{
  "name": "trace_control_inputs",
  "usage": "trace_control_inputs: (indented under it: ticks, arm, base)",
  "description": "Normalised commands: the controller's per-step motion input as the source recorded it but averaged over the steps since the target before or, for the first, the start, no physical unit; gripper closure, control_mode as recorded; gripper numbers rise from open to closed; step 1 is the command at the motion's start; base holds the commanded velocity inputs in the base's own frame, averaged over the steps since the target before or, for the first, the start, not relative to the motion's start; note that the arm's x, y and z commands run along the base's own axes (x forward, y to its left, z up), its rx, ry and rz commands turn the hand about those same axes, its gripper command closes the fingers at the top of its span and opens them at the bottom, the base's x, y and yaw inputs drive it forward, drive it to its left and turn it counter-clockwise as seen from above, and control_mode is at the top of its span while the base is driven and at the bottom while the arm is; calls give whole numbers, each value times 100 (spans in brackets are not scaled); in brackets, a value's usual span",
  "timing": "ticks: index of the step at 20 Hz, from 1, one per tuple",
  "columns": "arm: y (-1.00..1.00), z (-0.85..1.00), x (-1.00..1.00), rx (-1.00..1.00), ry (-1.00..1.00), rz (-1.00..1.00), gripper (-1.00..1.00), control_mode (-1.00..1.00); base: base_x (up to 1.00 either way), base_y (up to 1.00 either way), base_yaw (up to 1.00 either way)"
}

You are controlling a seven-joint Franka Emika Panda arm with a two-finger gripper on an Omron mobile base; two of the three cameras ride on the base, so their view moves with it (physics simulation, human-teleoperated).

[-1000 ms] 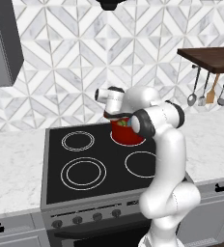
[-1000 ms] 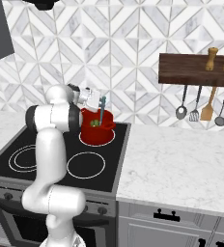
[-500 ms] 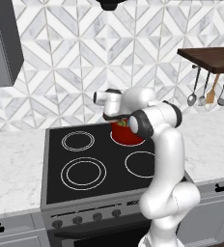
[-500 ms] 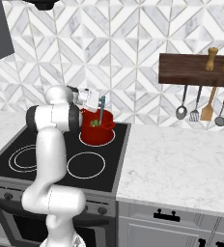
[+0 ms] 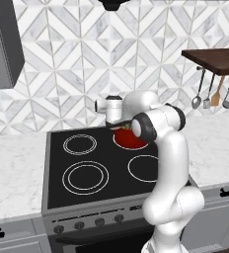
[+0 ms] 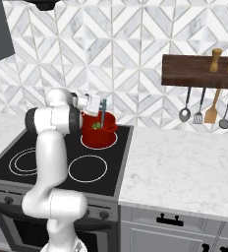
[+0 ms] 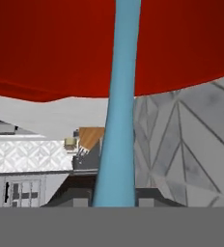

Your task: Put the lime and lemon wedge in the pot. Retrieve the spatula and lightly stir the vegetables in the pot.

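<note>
Even, bright rendered light with soft, faint shadows and no glare — edges look slightly soft and pixelated, most in the hand view.

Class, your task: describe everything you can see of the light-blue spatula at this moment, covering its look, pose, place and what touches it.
The spatula is slim, smooth and light blue, like plastic. In the hand view its long handle runs from between the finger tips toward the red pot. In the right base view it stands nearly upright, its lower end down inside the pot, where green pieces lie; its blade is hidden there. The gripper is shut on the handle. The pot sits on the stove's back burner.
</note>
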Motion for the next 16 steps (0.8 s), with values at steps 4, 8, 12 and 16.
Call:
trace_control_inputs:
  ticks: [4, 8, 12, 16]
  arm:
    - [-41, -15, -22, -13, 9, 0, 100, -100]
    - [-41, -1, -3, -15, 16, 0, 100, -100]
    - [-20, 0, 0, -15, 12, 0, 100, -100]
    - [6, 0, 8, -2, 1, 0, 100, -100]
  base:
    - [0, 0, 0]
    - [0, 0, 0]
    - [0, 0, 0]
    - [0, 0, 0]
